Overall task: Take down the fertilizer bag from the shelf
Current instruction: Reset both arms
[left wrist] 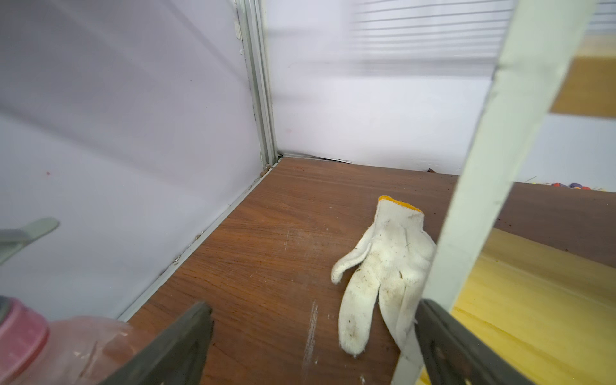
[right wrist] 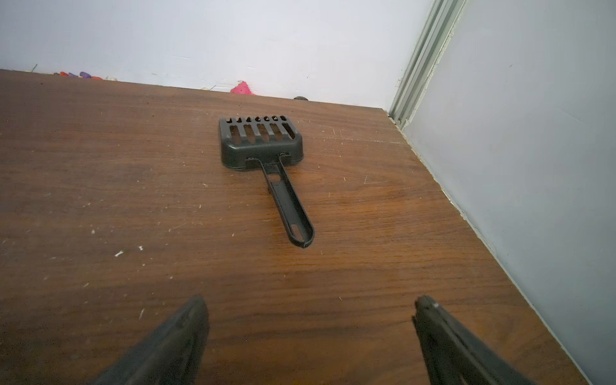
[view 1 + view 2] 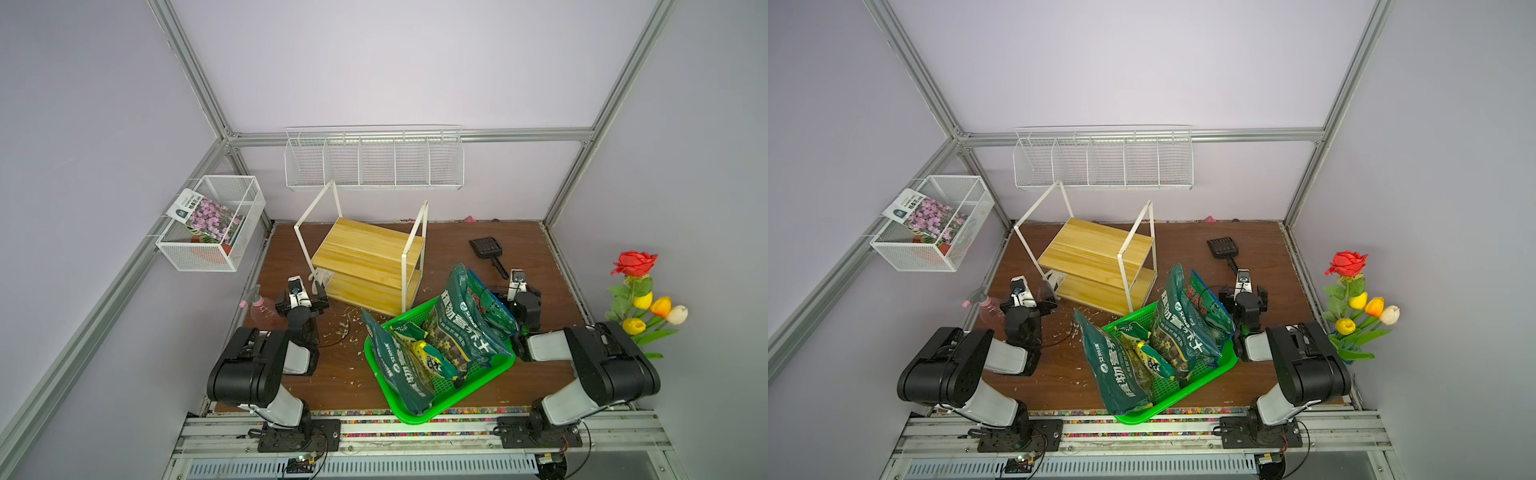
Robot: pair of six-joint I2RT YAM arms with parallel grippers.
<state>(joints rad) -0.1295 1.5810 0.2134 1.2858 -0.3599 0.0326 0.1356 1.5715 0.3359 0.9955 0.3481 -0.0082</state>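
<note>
The shelf (image 3: 365, 257) (image 3: 1096, 257), two yellow boards in a thin white frame, stands at the back middle of the table, and both boards are bare. Several dark green fertilizer bags (image 3: 461, 328) (image 3: 1177, 328) lean in a green basket (image 3: 415, 413) (image 3: 1133, 415) at the front. My left gripper (image 3: 301, 297) (image 3: 1028, 298) (image 1: 313, 306) is open beside the shelf's front left leg (image 1: 493, 186), over a white glove (image 1: 383, 266). My right gripper (image 3: 519, 291) (image 3: 1244, 293) (image 2: 310, 300) is open and empty above bare wood behind the basket.
A pink spray bottle (image 3: 262, 313) (image 1: 66, 346) stands just left of my left gripper. A black slotted scoop (image 3: 488, 249) (image 2: 263, 143) lies ahead of my right gripper. A wire wall rack (image 3: 374, 162), a mesh box (image 3: 212, 224) and artificial flowers (image 3: 640, 299) line the walls.
</note>
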